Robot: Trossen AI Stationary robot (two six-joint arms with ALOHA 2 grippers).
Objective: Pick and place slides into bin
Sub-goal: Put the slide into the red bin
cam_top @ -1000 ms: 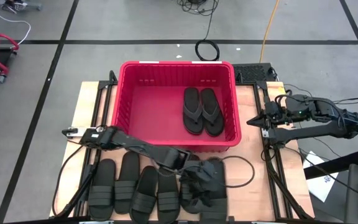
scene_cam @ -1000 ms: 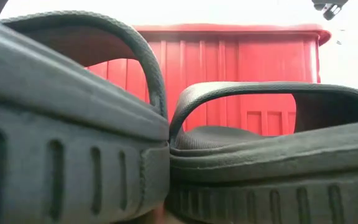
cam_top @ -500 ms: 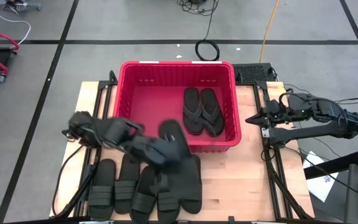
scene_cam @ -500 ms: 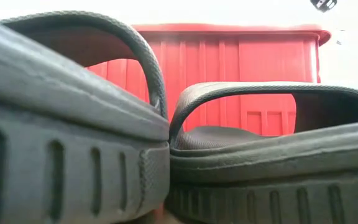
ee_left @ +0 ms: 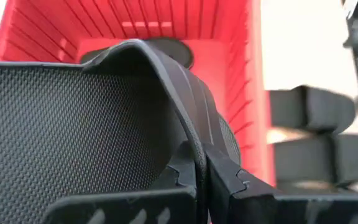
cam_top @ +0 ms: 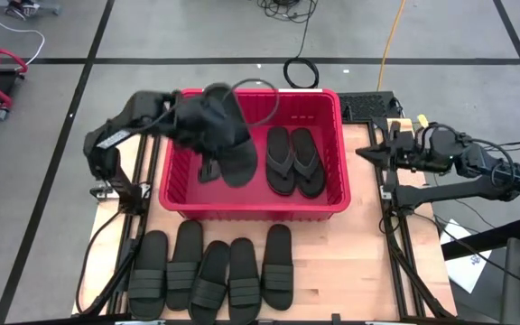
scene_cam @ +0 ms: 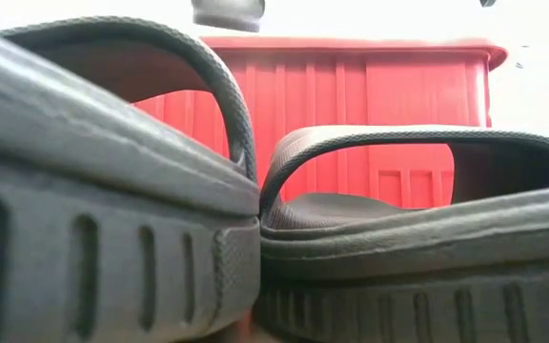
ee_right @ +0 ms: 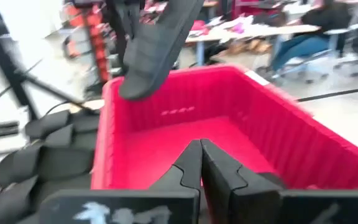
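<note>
My left gripper (cam_top: 204, 122) hangs over the left half of the red bin (cam_top: 177, 194) and is shut on a black band-strap slide (cam_top: 235, 152). This slide also shows in the right wrist view (ee_right: 157, 46) and in the low view (scene_cam: 227, 11). Two thong sandals (cam_top: 294, 161) lie flat on the bin's floor at its right. Several band-strap slides (cam_top: 213, 271) lie in a row, soles down, on the table in front of the bin. My right gripper (ee_right: 201, 163) is shut and empty at the table's right edge, beside the bin. My left gripper pinches the slide's band strap at its edge (ee_left: 191, 134) between its two fingers (ee_left: 225, 177). The slide is lifted clear and hangs tilted over the bin, one end (cam_top: 240, 171) pointing down toward the bin's floor.
The bin's floor (cam_top: 197, 185) is bare at its left and middle. The bin's near wall (scene_cam: 370, 105) stands right behind the row of slides (scene_cam: 398, 238). Bare wood (cam_top: 368, 262) lies right of the row. People sit at tables in the room beyond (ee_right: 316, 31).
My left gripper has risen from the right end of the row of slides with one slide. It has swung toward the table's far edge and to the left, and now hangs over the bin. The slide is lifted clear. One slide stays flat at the row's right end.
</note>
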